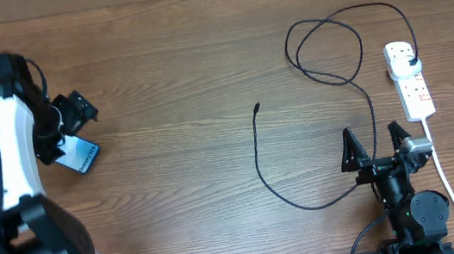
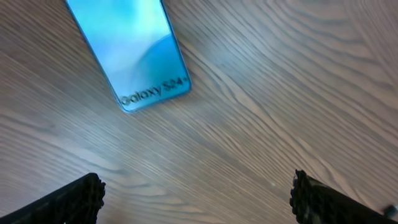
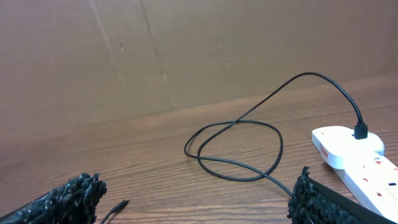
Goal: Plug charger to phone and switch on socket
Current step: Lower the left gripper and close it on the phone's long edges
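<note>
The phone (image 1: 77,153) lies at the left of the table, its light-blue screen up; in the left wrist view (image 2: 134,56) its text end points toward my fingers. My left gripper (image 1: 70,122) (image 2: 196,196) is open and empty, hovering just beside the phone. The charger cable (image 1: 321,46) (image 3: 236,146) loops at the right. Its connector tip (image 1: 257,106) (image 3: 121,204) lies free mid-table. Its black plug (image 1: 410,59) (image 3: 360,130) sits in the socket strip (image 1: 413,87) (image 3: 354,155). My right gripper (image 1: 375,145) (image 3: 196,199) is open and empty, with the cable running along the table below it.
The socket strip's thick white cord (image 1: 447,180) runs toward the front edge beside my right arm. A brown cardboard wall (image 3: 155,50) stands behind the table. Bare wood (image 1: 169,82) lies between the phone and the connector tip.
</note>
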Controlling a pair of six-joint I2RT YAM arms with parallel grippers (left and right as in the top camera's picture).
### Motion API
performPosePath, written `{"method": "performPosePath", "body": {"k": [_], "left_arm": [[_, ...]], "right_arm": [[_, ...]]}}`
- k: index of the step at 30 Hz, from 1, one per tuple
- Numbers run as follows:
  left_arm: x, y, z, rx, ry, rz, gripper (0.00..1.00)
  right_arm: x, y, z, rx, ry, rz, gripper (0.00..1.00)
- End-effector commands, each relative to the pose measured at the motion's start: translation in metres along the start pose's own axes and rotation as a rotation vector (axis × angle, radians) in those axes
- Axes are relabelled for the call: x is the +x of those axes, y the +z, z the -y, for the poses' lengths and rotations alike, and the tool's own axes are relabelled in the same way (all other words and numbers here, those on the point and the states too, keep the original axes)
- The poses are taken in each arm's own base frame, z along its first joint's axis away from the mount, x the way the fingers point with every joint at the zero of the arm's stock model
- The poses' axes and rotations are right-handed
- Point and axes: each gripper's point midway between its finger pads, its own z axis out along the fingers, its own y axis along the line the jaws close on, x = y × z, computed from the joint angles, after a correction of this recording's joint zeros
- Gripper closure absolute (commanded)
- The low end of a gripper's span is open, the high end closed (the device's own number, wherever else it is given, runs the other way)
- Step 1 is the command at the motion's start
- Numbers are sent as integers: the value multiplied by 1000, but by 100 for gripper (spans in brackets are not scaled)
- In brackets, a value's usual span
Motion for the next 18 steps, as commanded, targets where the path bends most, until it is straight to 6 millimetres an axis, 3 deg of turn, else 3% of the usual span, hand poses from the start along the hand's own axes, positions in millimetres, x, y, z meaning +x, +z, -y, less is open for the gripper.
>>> {"method": "performPosePath", "body": {"k": [1, 10, 18], "left_arm": [[-21, 11, -11, -68, -50, -3, 0], [-32, 50, -48, -105, -97, -79, 0], [-33, 67, -59, -97, -86, -81, 0]], "right_arm": [[2, 0, 1, 7, 2, 2, 0], [2, 0, 1, 7, 2, 2, 0], [2, 0, 1, 7, 2, 2, 0]]}}
